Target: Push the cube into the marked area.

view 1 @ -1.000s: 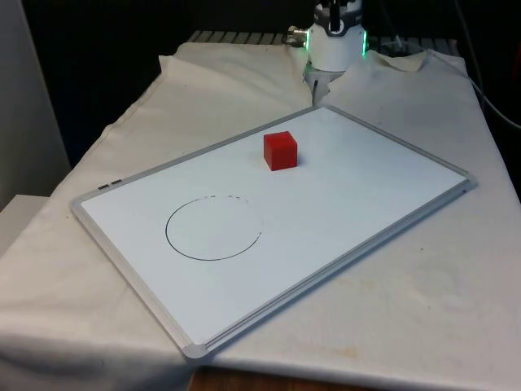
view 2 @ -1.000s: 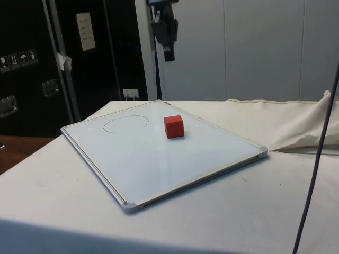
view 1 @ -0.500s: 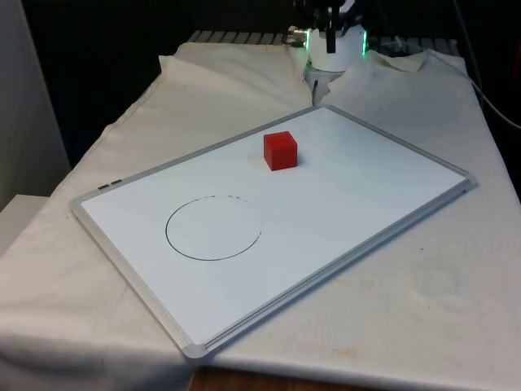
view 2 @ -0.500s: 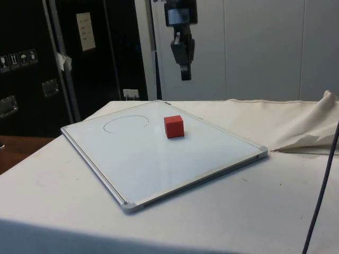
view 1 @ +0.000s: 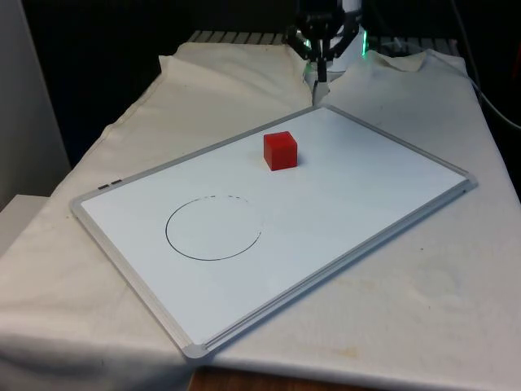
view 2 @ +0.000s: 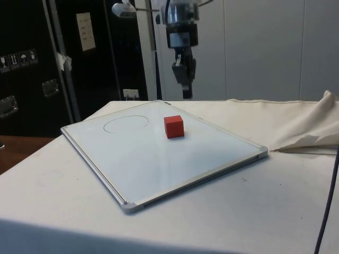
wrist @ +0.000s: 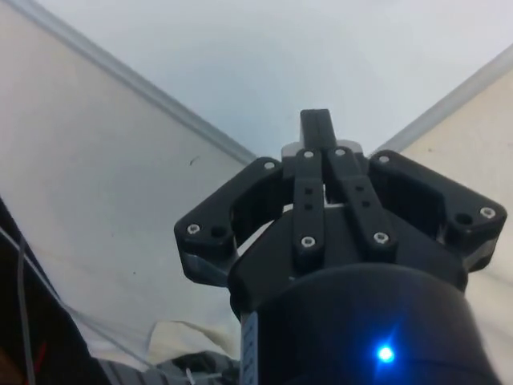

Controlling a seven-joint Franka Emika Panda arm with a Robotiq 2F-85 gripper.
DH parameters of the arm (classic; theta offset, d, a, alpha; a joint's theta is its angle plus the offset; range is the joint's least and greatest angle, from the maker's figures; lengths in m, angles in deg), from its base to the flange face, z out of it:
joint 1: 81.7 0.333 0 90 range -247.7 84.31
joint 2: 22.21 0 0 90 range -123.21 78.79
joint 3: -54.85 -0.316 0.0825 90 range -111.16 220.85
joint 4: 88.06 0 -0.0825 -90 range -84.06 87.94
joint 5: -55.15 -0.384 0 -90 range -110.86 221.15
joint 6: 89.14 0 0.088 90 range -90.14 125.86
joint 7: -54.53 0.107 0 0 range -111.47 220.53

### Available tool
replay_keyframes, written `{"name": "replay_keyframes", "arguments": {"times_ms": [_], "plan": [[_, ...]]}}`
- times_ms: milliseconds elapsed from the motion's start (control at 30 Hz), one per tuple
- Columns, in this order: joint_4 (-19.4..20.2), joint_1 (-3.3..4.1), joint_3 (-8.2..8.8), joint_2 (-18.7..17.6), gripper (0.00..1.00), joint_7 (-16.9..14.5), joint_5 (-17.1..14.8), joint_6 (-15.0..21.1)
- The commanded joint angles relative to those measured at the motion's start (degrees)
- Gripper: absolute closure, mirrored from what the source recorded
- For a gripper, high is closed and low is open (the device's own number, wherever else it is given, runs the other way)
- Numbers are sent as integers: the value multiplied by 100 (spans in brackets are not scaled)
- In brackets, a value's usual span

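- The end effector hangs in the air above the far edge of the whiteboard, near the board's far corner, pointing straight down, touching nothing.
- In the wrist view its two fingers are pressed together, with no gap between them and nothing held.
- The red cube rests flat on the whiteboard, in the half nearer the robot and well apart from the end effector.
- The marked area is a thin black circle drawn on the board toward the near left corner in the front view; the cube lies outside it, with bare board between them.
- The whiteboard lies at an angle on the surface, which is covered by a white cloth.
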Motion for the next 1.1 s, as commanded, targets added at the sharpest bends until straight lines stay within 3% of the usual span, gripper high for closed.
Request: {"name": "replay_keyframes", "arguments": {"times_ms": [0,233,267,567,600,633,867,900,933,1067], "plan": [[17,-6,23,-74,100,-69,-120,109],[0,-40,115,-498,100,-183,-344,435],[0,-34,115,-481,100,-126,-252,384],[-23,-80,109,-1071,100,-252,-842,871],[-29,-63,132,-1071,100,-183,-728,837],[-34,-80,103,-1123,100,-264,-894,900],[-126,-92,86,-1467,100,-355,-1266,1094],[-126,-63,126,-1478,100,-281,-1157,1066],[-160,-92,80,-1564,100,-378,-1369,1157],[-235,-97,57,-1753,100,-424,-1564,1283]]}}
